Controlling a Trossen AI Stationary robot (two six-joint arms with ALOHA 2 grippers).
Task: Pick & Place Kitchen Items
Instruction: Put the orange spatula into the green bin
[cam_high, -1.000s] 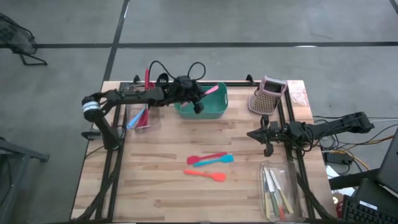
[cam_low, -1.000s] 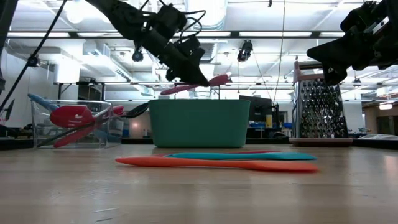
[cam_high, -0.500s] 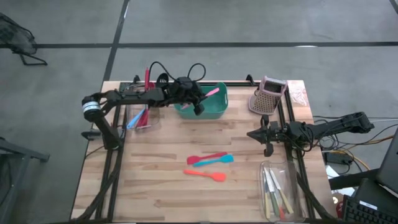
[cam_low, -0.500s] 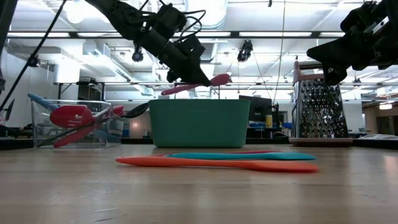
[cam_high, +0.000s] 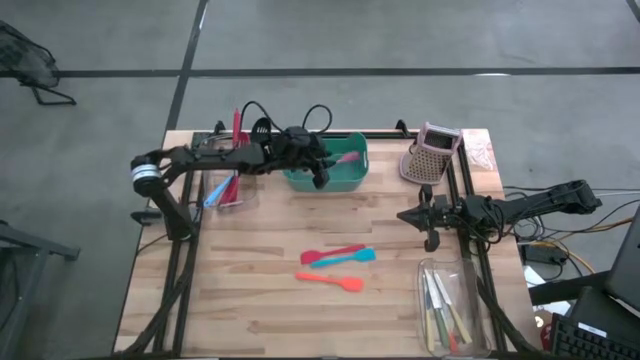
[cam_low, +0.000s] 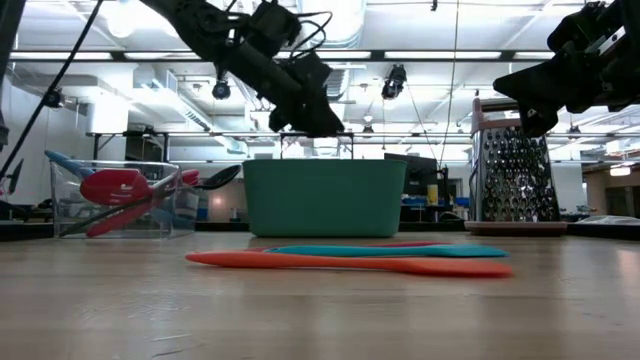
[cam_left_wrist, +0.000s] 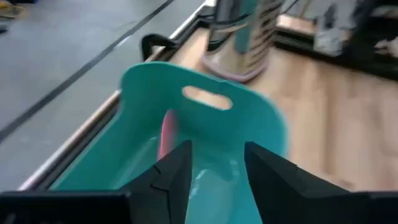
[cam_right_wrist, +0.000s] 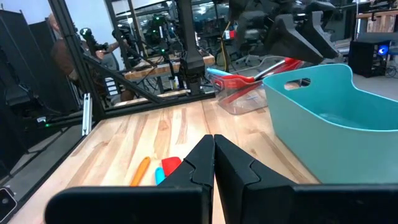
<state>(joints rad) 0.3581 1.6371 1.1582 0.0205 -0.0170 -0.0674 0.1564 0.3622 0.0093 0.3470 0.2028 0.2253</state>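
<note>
A pink spatula (cam_left_wrist: 166, 132) lies inside the teal tub (cam_high: 340, 176), also seen from above as the pink spatula (cam_high: 346, 157). My left gripper (cam_left_wrist: 216, 152) hangs open over the tub, above its near wall (cam_low: 322, 195), touching nothing. Red (cam_high: 338, 252), blue (cam_high: 352, 258) and orange (cam_high: 330, 281) spatulas lie flat mid-table. My right gripper (cam_high: 405, 215) waits shut above the table's right side, holding nothing. Long red and black utensils sit in a clear bin (cam_high: 222, 186) at the left. Pale-handled metal pieces lie in a clear tray (cam_high: 447, 306) at the near right.
A pinkish box grater (cam_high: 432, 152) stands at the far right corner, beside the tub. Cables loop over the left arm above the tub's far rim. Bare wood lies between the tub and the three spatulas, and along the near edge.
The pink spatula, held above the tub by my left gripper a second ago, has been let go and has fallen into the tub; it no longer shows over the rim in the low view. My left gripper stays over the tub.
</note>
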